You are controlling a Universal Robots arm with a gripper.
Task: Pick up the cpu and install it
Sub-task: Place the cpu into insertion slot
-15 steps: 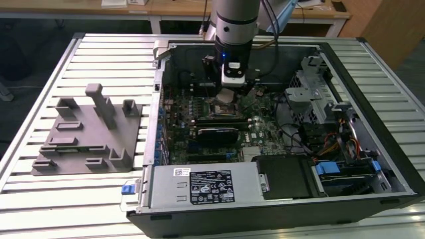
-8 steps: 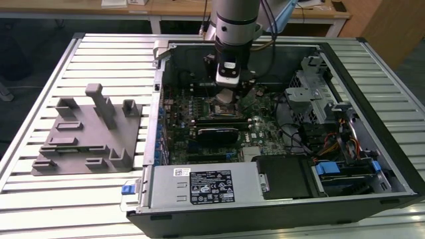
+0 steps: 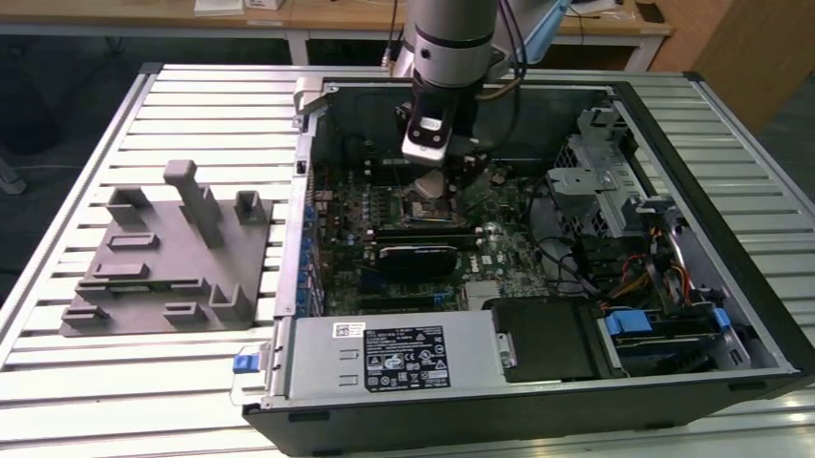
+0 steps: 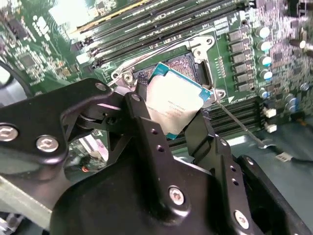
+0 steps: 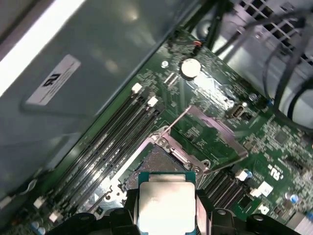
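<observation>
The cpu (image 4: 173, 105) is a thin square chip with a pale silver top and a green rim, and my gripper (image 4: 171, 113) is shut on it with a black finger (image 4: 146, 129) on each of two opposite edges. It hangs tilted just above the open socket (image 5: 156, 164) on the green motherboard, apart from it. The socket's metal load plate (image 5: 215, 129) stands flipped back and its lever (image 4: 239, 125) is released. In the exterior view my gripper (image 3: 433, 183) reaches down into the open computer case (image 3: 303, 105), over the socket (image 3: 427, 208).
Memory slots (image 5: 112, 147) run beside the socket. A black module (image 3: 414, 256) lies nearer the front on the board. A power supply (image 3: 382, 353), drive cage (image 3: 598, 181) and cables (image 3: 637, 277) crowd the case. A grey fixture (image 3: 159, 258) sits on the table at the exterior view's left.
</observation>
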